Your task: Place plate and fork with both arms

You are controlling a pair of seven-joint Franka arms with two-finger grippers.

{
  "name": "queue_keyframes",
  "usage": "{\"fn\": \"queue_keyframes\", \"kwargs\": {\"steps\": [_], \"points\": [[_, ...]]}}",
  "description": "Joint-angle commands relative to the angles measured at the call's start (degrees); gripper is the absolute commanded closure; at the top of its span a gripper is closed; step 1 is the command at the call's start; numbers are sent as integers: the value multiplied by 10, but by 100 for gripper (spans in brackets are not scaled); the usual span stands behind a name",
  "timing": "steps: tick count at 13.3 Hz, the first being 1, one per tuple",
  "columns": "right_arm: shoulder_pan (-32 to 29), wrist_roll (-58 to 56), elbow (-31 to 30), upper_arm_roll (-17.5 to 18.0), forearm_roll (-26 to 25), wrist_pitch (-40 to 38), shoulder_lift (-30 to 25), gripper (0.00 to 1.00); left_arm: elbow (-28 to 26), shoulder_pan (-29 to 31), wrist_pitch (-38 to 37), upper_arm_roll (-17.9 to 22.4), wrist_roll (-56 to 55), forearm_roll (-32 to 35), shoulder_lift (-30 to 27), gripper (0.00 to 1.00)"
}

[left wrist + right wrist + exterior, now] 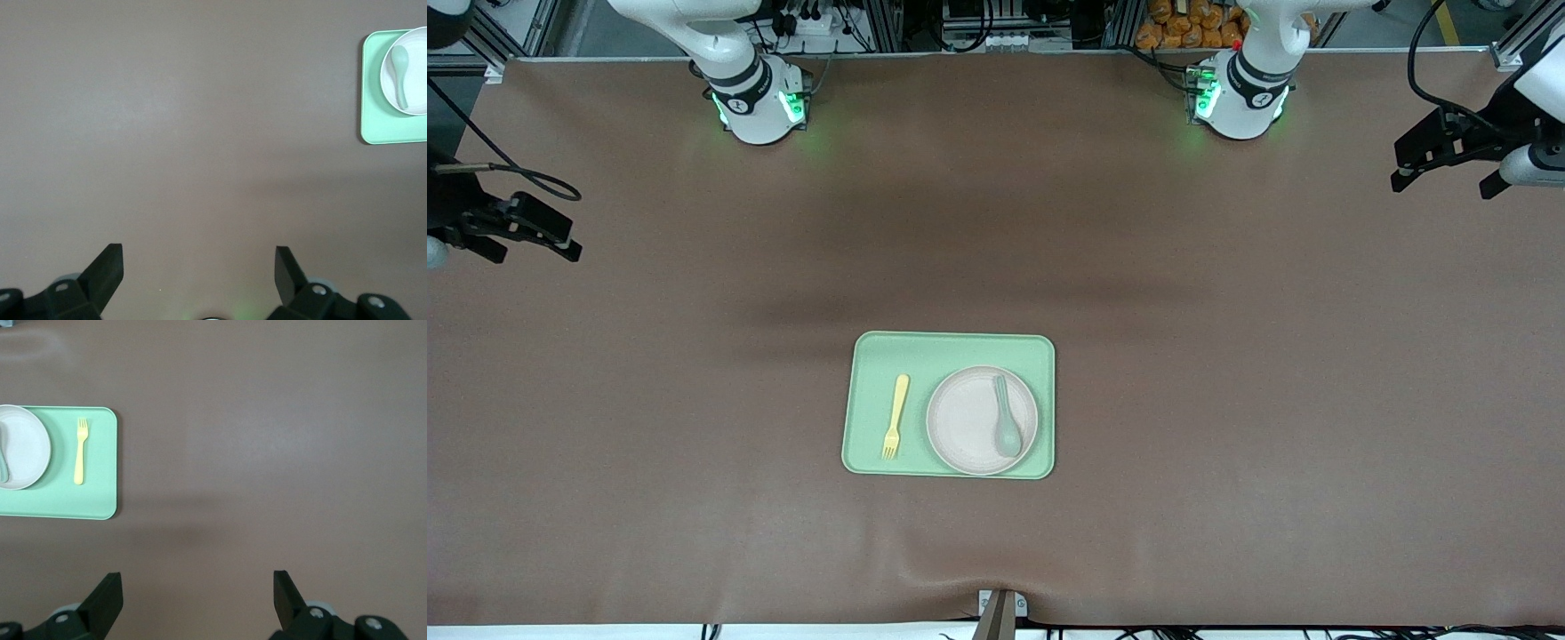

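Observation:
The cream plate (pixel 963 425) lies on a light-green tray (pixel 951 342) in the middle of the table, on the part of the tray toward the left arm's end. The pale-yellow fork (pixel 895 416) lies flat on the tray beside the plate, toward the right arm's end. My left gripper (pixel 1445 185) hangs open over bare table at the left arm's end, nothing between its fingers (pixel 110 267). My right gripper (pixel 532 252) hangs open and empty over the right arm's end. The right wrist view shows the fork (pixel 80 450), the plate (pixel 27 450) and the tray (pixel 87 500).
A grey-green spoon (pixel 1006 418) lies in the plate, seen too in the left wrist view as the spoon (pixel 400 67) on the plate (pixel 419 87) and tray (pixel 383 127). Brown table cover (pixel 1227 356) spreads all round the tray. Both arm bases stand farthest from the camera.

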Motion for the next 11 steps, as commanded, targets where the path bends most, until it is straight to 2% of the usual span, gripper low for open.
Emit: {"fn": "queue_keyframes", "kwargs": {"steps": [1,11], "points": [[-11,-27,23,8,-5,-13,13,0,-2,1,2,-2,-7,10,-6,0],[-10,-25,30,8,-23,-10,13,0,-4,1,1,-2,-7,11,-5,0]]}}
